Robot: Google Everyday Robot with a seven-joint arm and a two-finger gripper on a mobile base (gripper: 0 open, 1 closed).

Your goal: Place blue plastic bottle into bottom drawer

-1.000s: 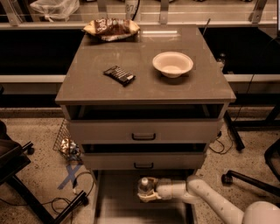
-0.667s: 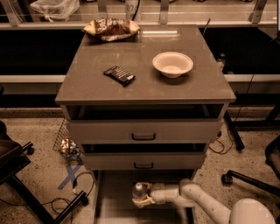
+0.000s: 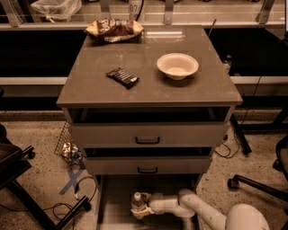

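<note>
At the bottom of the frame, a white robot arm (image 3: 198, 209) reaches in from the lower right corner. Its claw (image 3: 140, 209) is low in the middle of the frame, over the bottom drawer (image 3: 114, 202). The claw is closed around the blue plastic bottle (image 3: 137, 201) and holds it by the lower part. The bottle stands up straight with its white cap on top. It is inside the pulled-out bottom drawer, near the drawer's middle. The bottle's label is pale, and no words on it can be read.

On the floor to the left there is a blue tape cross (image 3: 72, 180) and a shiny crumpled wrapper (image 3: 69, 150). At the right a black chair leg (image 3: 252, 182) shows.

Higher up are two grey drawers, the lower one (image 3: 180, 165) and the upper one (image 3: 189, 134). Each has a small black handle.

Above them is the flat grey surface (image 3: 90, 85). A dark snack bar (image 3: 122, 77) lies left of the middle. Its writing is too small to read. A pale bowl (image 3: 177, 65) sits to its right, well apart from it. At the far edge lies a chip bag (image 3: 114, 28), and its letters cannot be made out. In the upper left corner, behind the surface, is a clear plastic bag (image 3: 56, 8).
</note>
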